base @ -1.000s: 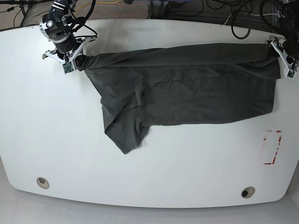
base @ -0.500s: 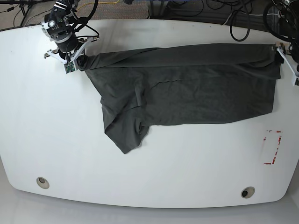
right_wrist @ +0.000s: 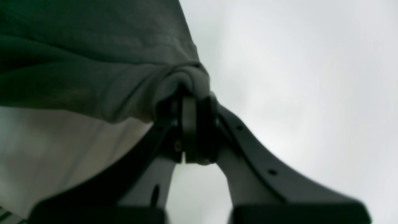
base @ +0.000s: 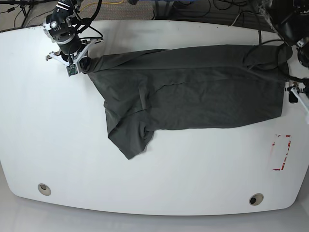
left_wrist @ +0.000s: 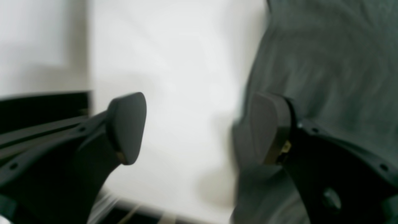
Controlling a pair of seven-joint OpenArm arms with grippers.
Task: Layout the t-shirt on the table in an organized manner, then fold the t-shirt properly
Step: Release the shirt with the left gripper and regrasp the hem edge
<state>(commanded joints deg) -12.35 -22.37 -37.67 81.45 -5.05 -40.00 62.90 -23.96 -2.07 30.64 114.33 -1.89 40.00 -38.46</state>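
White table [base: 58,145]: right gripper [right_wrist: 189,109] pinches t-shirt [base: 193,92] corner; left gripper [left_wrist: 199,127] gapes beside hem.

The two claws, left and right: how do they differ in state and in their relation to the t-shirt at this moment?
The right claw is shut, pinching a bunched corner of the t-shirt, while the left claw is open with bare white table between its fingers. The right claw carries cloth wrapped over its tips; the left claw holds nothing, and one finger only lies over the t-shirt's edge. Both have dark fingers, but only the right claw is at a far corner of the shirt.
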